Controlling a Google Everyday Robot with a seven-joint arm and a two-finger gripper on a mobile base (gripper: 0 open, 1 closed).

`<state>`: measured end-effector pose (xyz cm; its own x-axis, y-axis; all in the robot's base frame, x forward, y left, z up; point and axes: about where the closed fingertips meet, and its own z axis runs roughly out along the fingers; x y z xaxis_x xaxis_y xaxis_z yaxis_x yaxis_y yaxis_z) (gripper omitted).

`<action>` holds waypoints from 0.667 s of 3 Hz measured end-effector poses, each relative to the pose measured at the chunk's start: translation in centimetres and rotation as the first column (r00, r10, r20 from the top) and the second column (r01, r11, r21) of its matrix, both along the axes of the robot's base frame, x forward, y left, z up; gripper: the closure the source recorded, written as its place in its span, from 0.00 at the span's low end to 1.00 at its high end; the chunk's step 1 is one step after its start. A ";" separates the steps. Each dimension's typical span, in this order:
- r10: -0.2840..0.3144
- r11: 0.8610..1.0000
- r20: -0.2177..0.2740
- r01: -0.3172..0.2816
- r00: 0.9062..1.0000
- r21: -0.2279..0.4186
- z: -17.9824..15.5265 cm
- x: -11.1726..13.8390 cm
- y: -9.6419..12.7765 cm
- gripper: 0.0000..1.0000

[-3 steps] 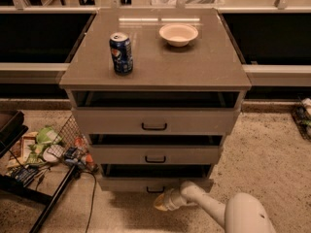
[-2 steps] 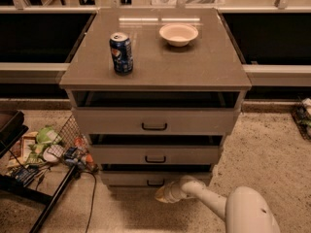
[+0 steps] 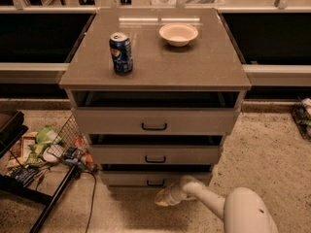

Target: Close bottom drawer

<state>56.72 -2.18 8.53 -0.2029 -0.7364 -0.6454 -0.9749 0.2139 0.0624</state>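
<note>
The bottom drawer (image 3: 131,178) is the lowest of three in the grey-beige cabinet (image 3: 155,72), with a narrow front and a small black bar handle (image 3: 155,183). It stands slightly out, a dark gap above its front. My gripper (image 3: 163,198) is at the end of the white arm (image 3: 214,203), low near the floor, right against the lower edge of the bottom drawer's front, just below the handle.
The middle drawer (image 3: 155,154) and top drawer (image 3: 155,121) also stand partly open. A blue soda can (image 3: 121,53) and a white bowl (image 3: 178,34) sit on the cabinet top. A wire basket with clutter (image 3: 53,149) lies on the floor at left.
The bottom drawer has slid inward toward the cabinet, and my gripper has moved forward with it against its front.
</note>
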 end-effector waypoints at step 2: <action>0.151 0.978 -0.158 -0.171 0.976 -0.119 5.0 -5.6 -4.2 1.00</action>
<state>51.08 -6.37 13.50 -0.1603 -0.8434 -0.5129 -0.9792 0.0705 0.1900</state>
